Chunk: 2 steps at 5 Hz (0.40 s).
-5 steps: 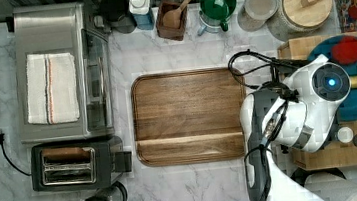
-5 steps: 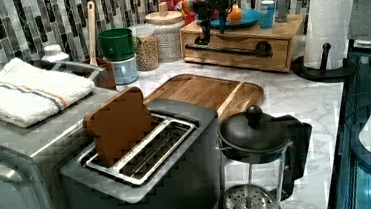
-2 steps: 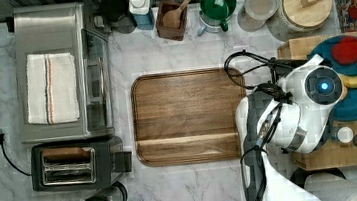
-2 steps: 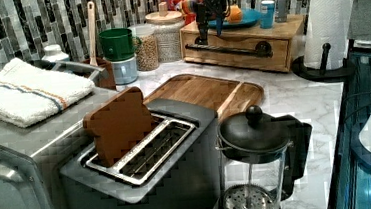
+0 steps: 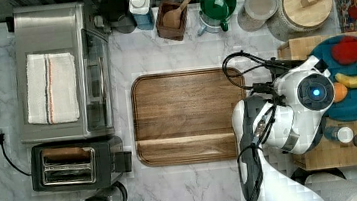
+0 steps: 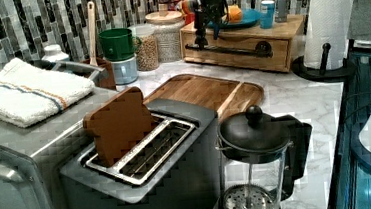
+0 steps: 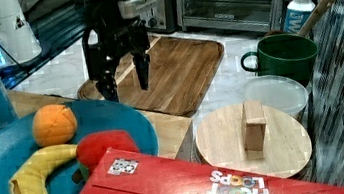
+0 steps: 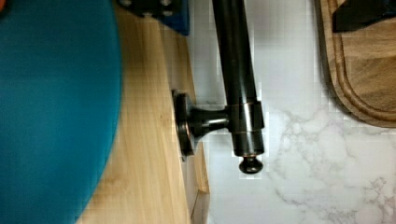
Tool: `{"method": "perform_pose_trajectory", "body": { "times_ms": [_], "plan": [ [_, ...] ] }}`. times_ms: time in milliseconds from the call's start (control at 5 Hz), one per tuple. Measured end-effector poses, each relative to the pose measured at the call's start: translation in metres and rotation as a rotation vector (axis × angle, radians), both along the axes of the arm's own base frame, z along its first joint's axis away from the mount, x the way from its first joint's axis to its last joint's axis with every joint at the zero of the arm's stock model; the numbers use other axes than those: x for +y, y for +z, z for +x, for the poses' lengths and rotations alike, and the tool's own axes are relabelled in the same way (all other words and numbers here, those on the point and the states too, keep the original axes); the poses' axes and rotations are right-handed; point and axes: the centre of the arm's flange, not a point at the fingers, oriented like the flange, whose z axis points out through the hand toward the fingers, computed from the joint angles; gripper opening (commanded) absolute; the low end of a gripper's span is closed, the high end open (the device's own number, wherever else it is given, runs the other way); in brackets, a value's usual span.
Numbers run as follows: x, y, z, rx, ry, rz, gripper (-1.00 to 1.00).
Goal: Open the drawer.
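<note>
Right view: spread fingers (image 7: 142, 75) hang over the drawer (image 6: 235, 55) front edge, straddling its handle (image 8: 238, 79).

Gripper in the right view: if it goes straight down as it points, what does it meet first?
Probably the long black bar handle of the light bamboo-wood drawer; the open gripper points down above it, though depth is unclear.

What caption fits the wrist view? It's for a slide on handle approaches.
Wrist camera looking down on the drawer's black bar handle, above marble counter, beside a blue plate.
</note>
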Motion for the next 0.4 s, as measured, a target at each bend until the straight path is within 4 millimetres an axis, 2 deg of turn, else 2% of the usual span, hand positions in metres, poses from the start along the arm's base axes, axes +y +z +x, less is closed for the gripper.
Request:
{"method": "perform_pose_trajectory", "body": {
  "times_ms": [400],
  "plan": [
    [0.007,-0.027,-0.005,0.059,-0.013,0.026,1.0]
  ]
}}
